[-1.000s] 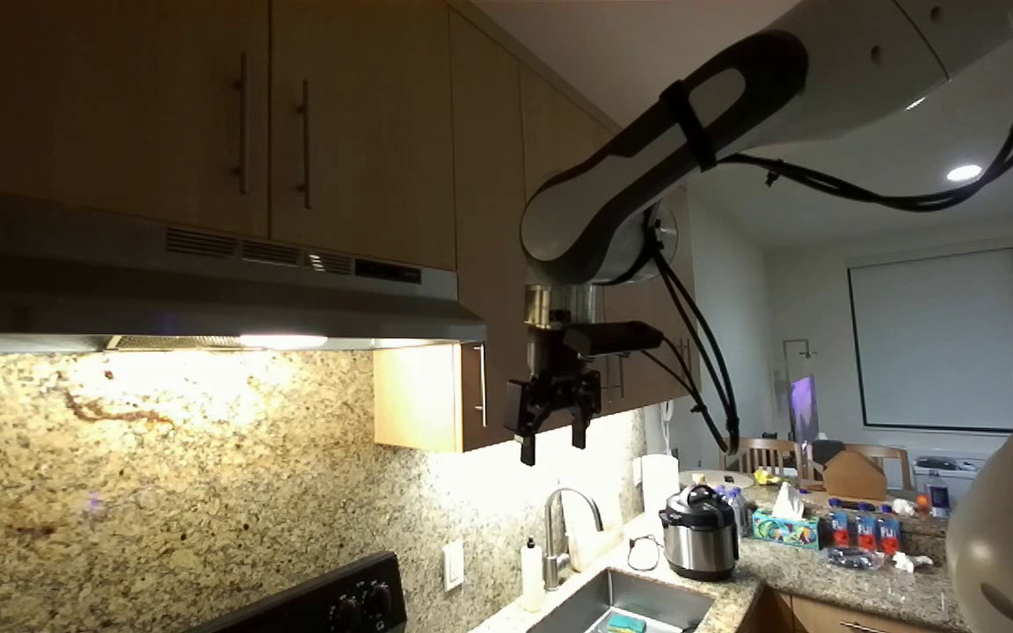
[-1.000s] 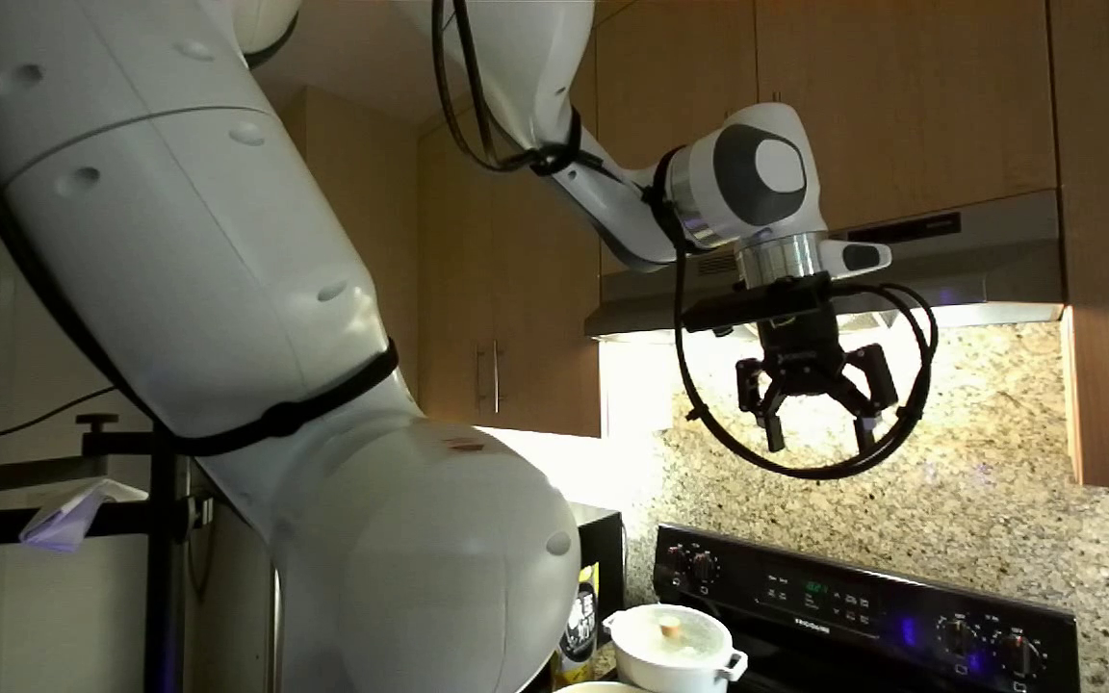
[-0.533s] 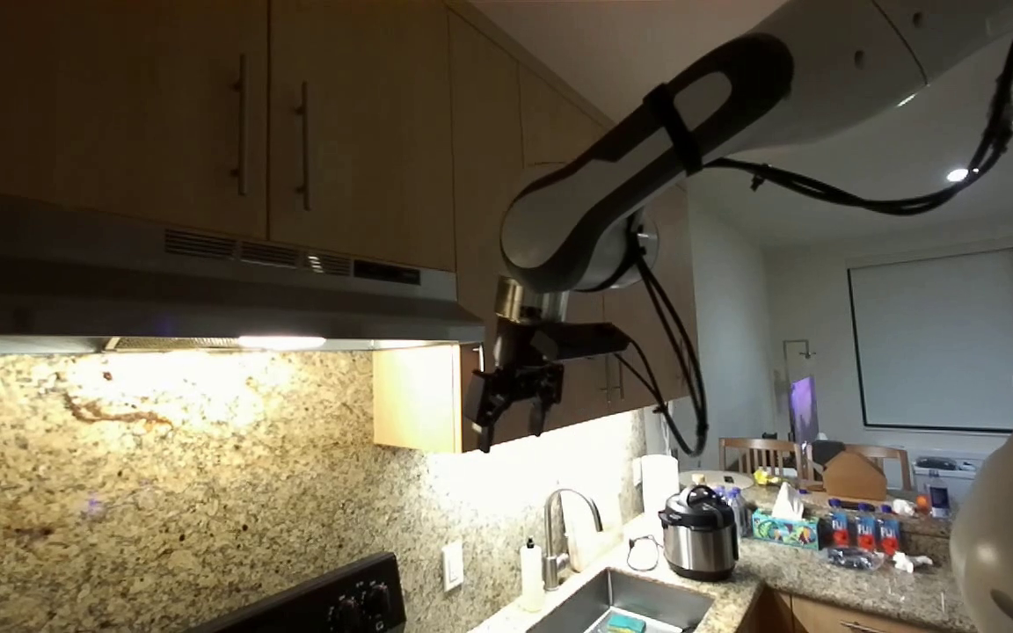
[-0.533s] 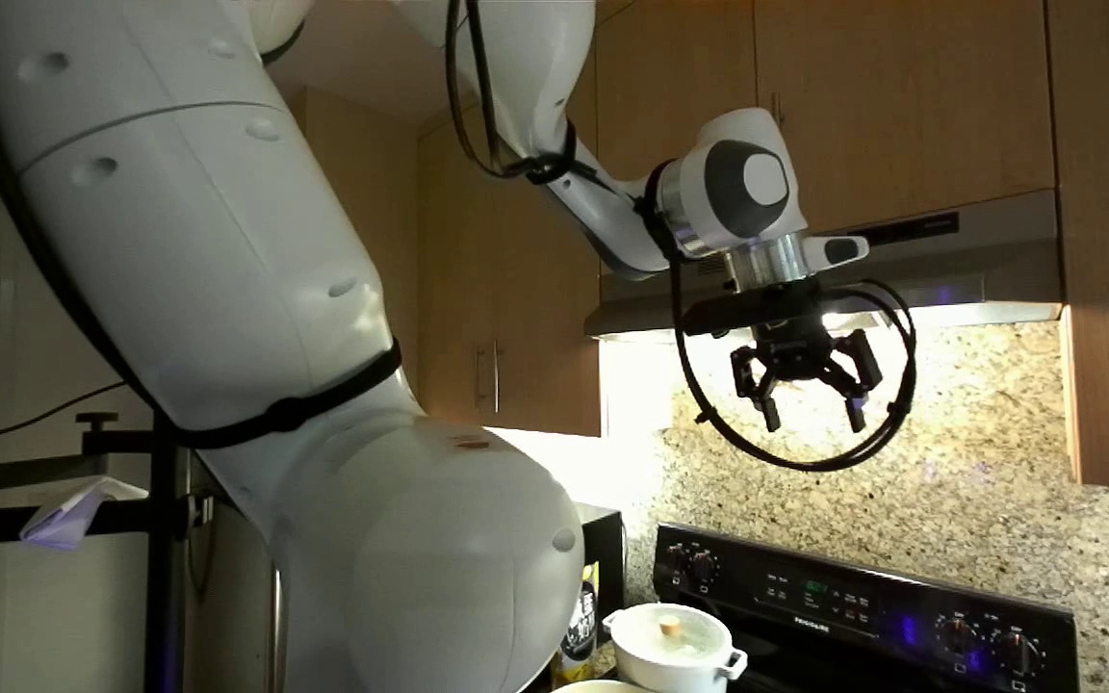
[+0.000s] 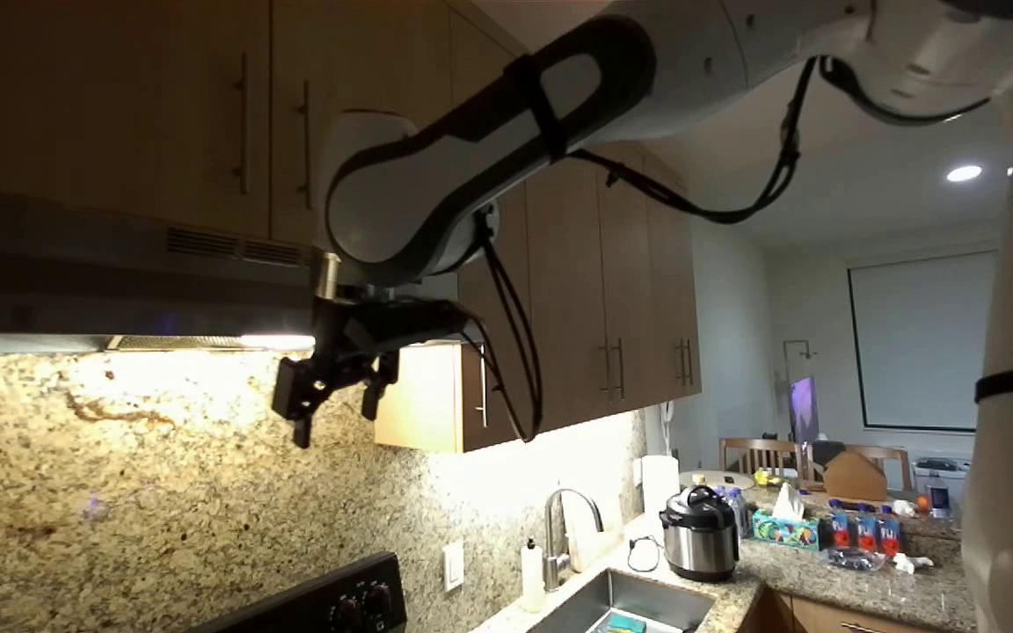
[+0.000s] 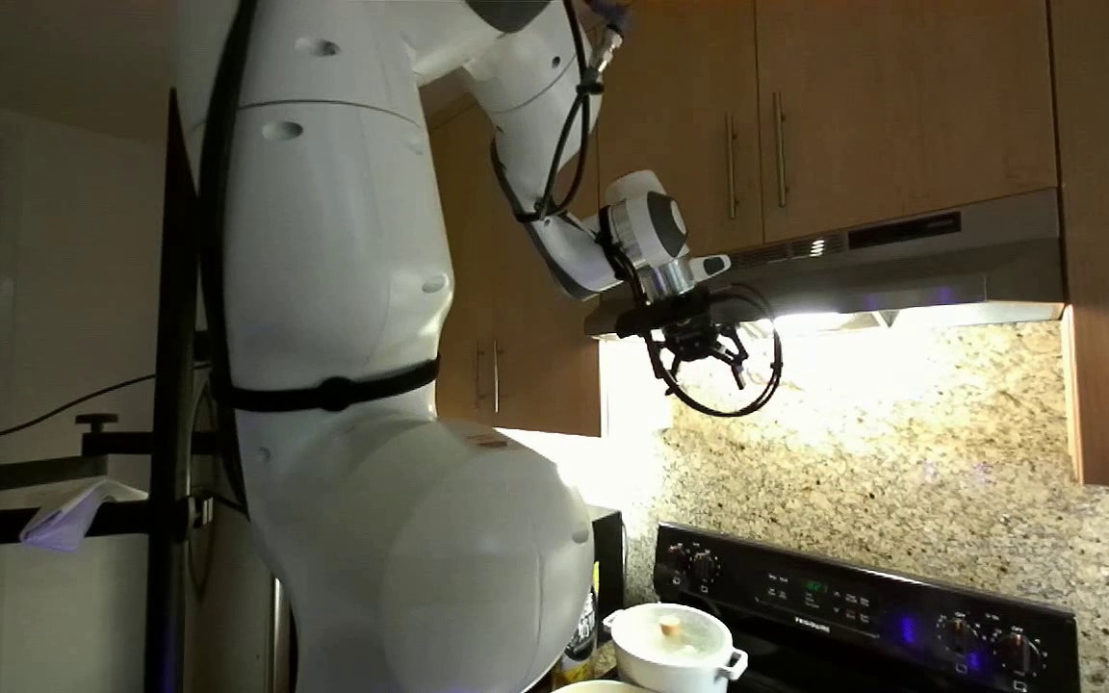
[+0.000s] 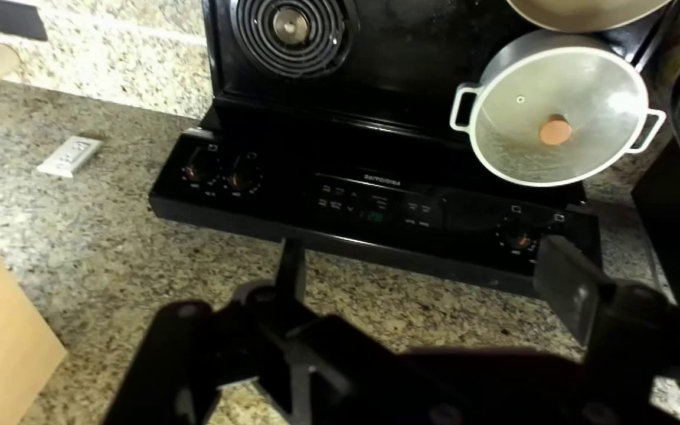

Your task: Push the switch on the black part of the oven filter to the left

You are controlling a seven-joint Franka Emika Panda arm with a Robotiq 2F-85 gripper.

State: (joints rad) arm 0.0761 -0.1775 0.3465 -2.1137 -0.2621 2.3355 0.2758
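The oven filter is a wide dark grey hood point(image 5: 120, 290) under the wooden cabinets; it also shows in an exterior view point(image 6: 940, 274). The black part point(image 6: 904, 230) is a narrow strip near the hood's end in an exterior view. The arm covers it in the other picture, and it is out of the wrist view. Its switch is too small to make out. My gripper point(image 5: 336, 422) is open and empty, its fingers pointing down, below the hood's lower edge. It also shows in an exterior view point(image 6: 706, 380), left of and lower than the black part, and in the wrist view point(image 7: 422, 251).
Wooden cabinets point(image 6: 901, 115) with bar handles point(image 6: 781, 149) stand above the hood. A granite wall point(image 5: 163, 492) lies behind. Below are the black stove panel point(image 7: 340, 200) and a white pot point(image 6: 675, 669). A cable loop point(image 6: 774, 371) hangs around the gripper.
The arm and gripper have moved left in both exterior views, looking smaller in one of them. The black strip is now covered in one view and uncovered in the other. The gripper stays open.
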